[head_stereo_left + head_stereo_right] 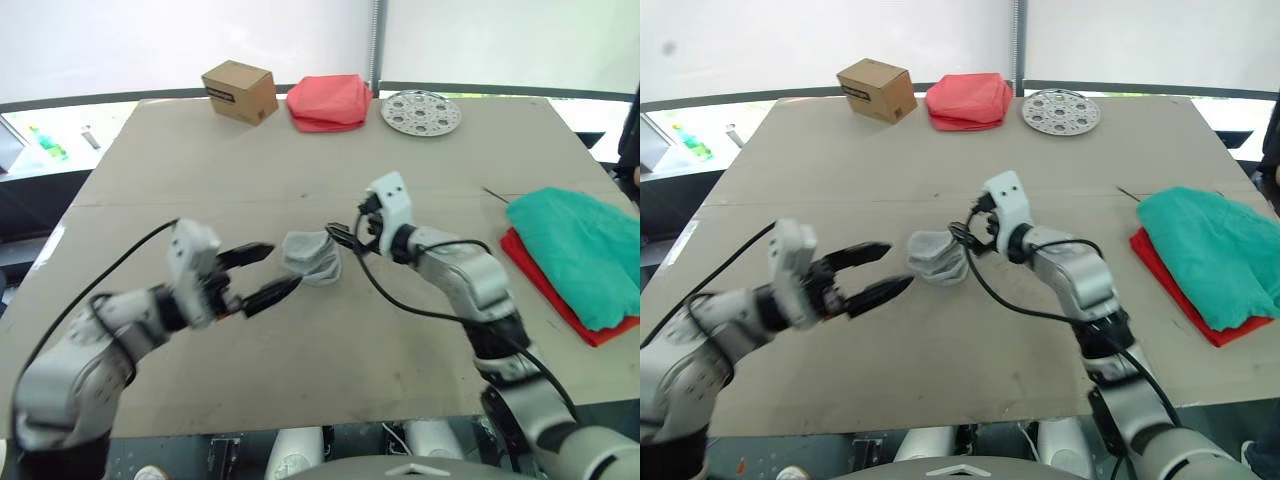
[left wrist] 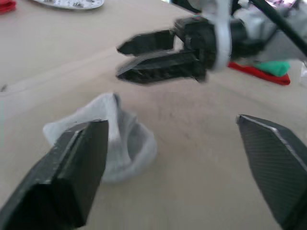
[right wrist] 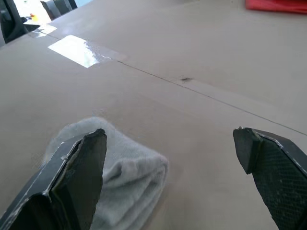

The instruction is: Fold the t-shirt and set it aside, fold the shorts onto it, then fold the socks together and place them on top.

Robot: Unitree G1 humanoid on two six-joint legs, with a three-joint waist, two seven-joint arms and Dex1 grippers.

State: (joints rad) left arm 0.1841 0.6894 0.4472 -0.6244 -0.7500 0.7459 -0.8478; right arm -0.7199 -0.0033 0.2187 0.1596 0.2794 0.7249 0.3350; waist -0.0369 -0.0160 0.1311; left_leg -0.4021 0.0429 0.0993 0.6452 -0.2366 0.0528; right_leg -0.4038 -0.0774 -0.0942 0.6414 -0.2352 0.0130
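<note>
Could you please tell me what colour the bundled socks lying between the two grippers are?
Light grey; the socks show best in the right wrist view.

Tan table [image 1: 300,150] before bright white wall [image 1: 150,40].

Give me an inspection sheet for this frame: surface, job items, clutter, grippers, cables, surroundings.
Surface: tan table, seam across the middle, taped patch.
Job's things: shorts folded on the t-shirt at the robot's right; socks bunched mid-table.
Clutter: box, salmon cloth and perforated disc along the far edge.
Grippers: left gripper open beside the socks; right gripper open, socks at one finger.
Cables: black cable looping off the right arm; another along the left arm.
Surroundings: white backdrop, metal post.
</note>
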